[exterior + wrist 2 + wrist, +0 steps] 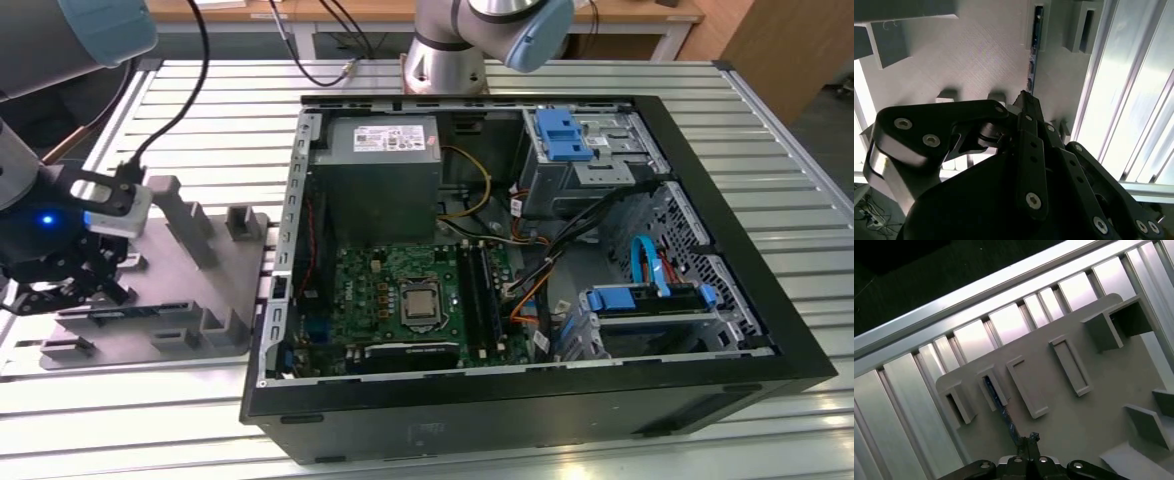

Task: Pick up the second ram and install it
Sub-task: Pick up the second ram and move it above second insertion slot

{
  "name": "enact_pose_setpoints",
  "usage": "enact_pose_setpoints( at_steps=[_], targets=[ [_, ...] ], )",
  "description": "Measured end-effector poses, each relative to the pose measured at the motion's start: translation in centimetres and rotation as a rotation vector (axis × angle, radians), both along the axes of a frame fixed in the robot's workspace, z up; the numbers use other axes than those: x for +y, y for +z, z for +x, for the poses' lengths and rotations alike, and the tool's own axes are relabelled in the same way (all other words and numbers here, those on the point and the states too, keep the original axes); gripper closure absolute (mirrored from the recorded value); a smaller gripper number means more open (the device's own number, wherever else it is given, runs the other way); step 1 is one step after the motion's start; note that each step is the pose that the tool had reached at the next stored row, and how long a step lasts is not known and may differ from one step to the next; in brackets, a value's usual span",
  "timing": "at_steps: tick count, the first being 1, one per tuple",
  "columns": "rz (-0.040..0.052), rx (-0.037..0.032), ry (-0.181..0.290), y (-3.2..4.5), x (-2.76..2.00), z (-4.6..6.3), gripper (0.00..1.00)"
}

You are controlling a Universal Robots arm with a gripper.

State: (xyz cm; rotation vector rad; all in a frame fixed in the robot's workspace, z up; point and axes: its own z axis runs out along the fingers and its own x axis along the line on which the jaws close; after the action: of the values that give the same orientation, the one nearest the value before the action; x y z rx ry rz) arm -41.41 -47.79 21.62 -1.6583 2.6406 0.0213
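- One gripper [60, 288] is seen at the end of the one arm [447, 55], low over the grey tray [187, 275] at the exterior view's left.
- One ram [140, 309] is held on edge in a narrow slot of that tray.
- In both wrist views the ram [1036, 30] [996, 395] is seen running up to the tip of the gripper [1025, 102] [1030, 440].
- Whether the jaws are open, closed or clamped on the ram cannot be told.
- One open computer case [534, 400] is laid on the slatted metal table [747, 100], just beside the tray.
- One green board [367, 290] and two blue plastic parts [561, 135] [621, 300] are seen inside the case.
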Motion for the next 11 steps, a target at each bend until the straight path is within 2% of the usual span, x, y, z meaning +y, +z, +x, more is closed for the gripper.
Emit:
enact_pose_setpoints(
  at_steps=[11],
  targets=[
    [0.0, 0.0, 0.069, 0.0, 0.0, 0.0, 0.9]
  ],
)
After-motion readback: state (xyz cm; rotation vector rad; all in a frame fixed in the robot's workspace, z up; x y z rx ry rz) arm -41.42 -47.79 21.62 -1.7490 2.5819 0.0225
